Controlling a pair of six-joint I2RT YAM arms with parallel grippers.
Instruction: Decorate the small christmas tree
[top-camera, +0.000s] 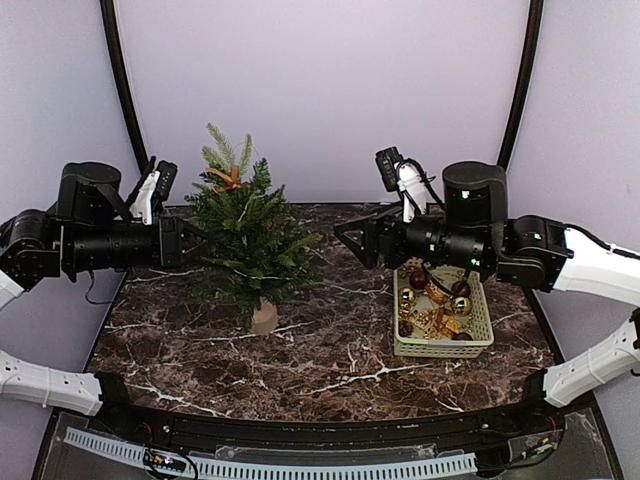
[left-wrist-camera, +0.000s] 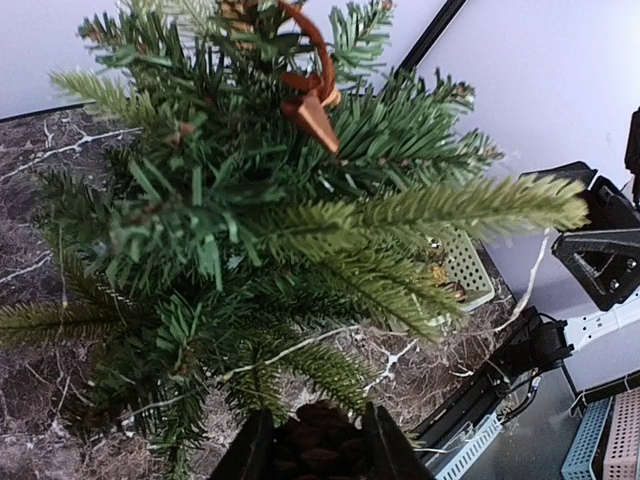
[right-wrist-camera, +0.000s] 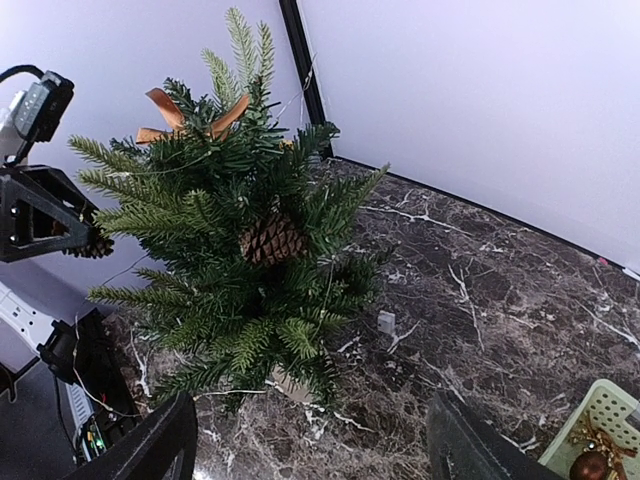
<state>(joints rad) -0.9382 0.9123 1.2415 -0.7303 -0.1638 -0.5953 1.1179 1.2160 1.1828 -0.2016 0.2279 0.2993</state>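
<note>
The small christmas tree (top-camera: 250, 235) stands left of centre on the marble counter (top-camera: 330, 355), with a pine cone (right-wrist-camera: 270, 240) and an orange ribbon (right-wrist-camera: 163, 103) in its branches. The left fingers (top-camera: 195, 241), at the tree's left edge, are clenched on a second pine cone (left-wrist-camera: 320, 445). The right fingers (top-camera: 348, 246) are spread wide, right of centre by the basket (top-camera: 445, 350).

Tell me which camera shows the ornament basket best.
Top external: nearly the whole basket shows, with its gold and brown ornaments. The right wrist view catches only one corner; the left wrist view shows a sliver behind the small christmas tree.
</note>
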